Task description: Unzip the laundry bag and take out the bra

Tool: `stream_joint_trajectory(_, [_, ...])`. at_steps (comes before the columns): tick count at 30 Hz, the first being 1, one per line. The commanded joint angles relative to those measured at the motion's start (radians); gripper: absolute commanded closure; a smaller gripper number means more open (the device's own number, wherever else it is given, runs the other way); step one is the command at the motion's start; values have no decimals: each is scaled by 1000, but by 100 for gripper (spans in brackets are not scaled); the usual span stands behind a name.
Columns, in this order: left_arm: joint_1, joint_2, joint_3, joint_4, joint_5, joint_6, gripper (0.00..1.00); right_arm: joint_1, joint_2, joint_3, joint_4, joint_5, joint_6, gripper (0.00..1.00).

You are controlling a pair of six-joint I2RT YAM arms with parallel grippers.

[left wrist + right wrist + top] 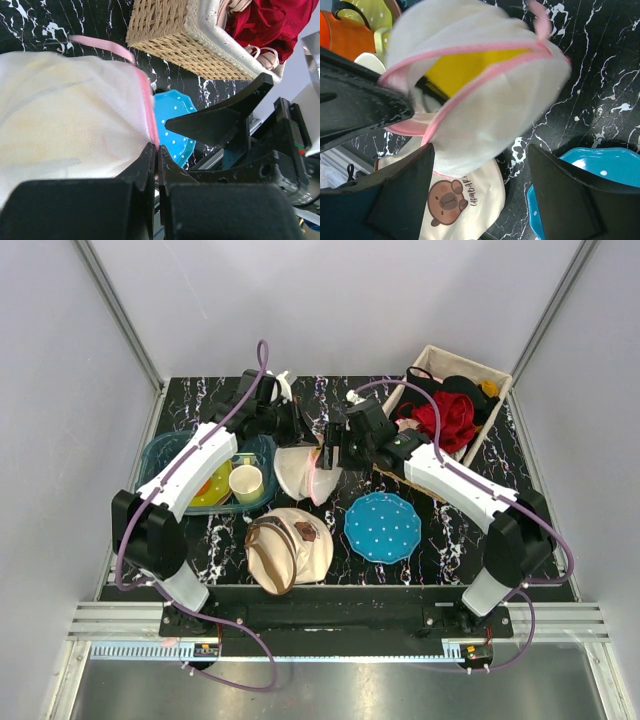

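Laundry bag (300,472) hangs over the middle of the desk, its pink rim (470,50) pinched in my left end effector (156,165), whose fingers are pressed together on it. My right end effector (480,150) stands wide apart just in front of the bag, gripping nothing. The zipper gapes partway, showing something yellow (465,70) inside, probably the bra. I judge the left pinch should be steady while the right fingers enter the gap and close on yellow fabric alone, not mesh.

Black marbled table (450,540), plain grey walls (60,350).
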Motion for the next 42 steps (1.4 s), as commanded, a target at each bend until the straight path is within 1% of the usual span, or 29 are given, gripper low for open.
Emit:
stream_joint_trajectory(1, [-1,-1,4,27,17,0,100,16,-47,9,44,27,24,18])
stream_joint_trajectory(6, [-3,11,3,26,16,-1,100,28,-85,-5,60,54,28,18])
stream_joint_trajectory(10, [-3,16,12,26,16,-3,100,36,-59,-1,54,32,41,15])
stream_joint_trajectory(12, [-4,14,14,26,17,-4,100,57,-55,10,45,49,40,5])
stream_joint_trajectory(13, [-4,13,14,26,17,-4,100,67,-43,16,37,94,35,2])
stream_joint_trajectory(14, [-4,13,12,26,17,-6,100,74,-32,24,6,119,31,1])
stream_joint_trajectory(15, [-4,11,14,26,16,-4,100,79,-17,51,-20,157,19,0])
stream_joint_trajectory(16, [-4,13,14,27,14,-1,100,87,17,70,-52,246,15,0])
stream_joint_trajectory(17, [-6,13,14,26,10,2,100,88,33,84,-105,286,14,0])
stream_joint_trajectory(18, [-4,13,14,27,8,4,100,87,43,94,-119,320,0,0])
stream_joint_trajectory(22, [-3,16,14,24,13,16,100,85,7,50,-129,438,-6,0])
stream_joint_trajectory(24, [-3,16,14,20,16,28,100,68,-19,6,-127,466,-6,0])
stream_joint_trajectory(25, [-1,19,12,20,20,34,100,50,-41,-8,-126,460,-6,0])
stream_joint_trajectory(29, [-1,36,9,-3,33,80,100,-121,-121,-86,-117,397,-3,0])
stream_joint_trajectory(30, [-1,40,4,-6,30,85,100,-140,-142,-94,-107,380,-6,0])
stream_joint_trajectory(33, [-1,53,-6,-8,25,99,100,-148,-211,-100,-83,359,-9,1])
stream_joint_trajectory(36, [-1,75,-16,-2,28,108,100,-148,-253,-100,-32,246,43,2])
stream_joint_trajectory(37, [-1,82,-20,0,29,109,100,-140,-257,-100,-17,188,54,3])
stream_joint_trajectory(42, [0,109,-32,-2,13,123,100,-58,-239,-71,57,189,84,14])
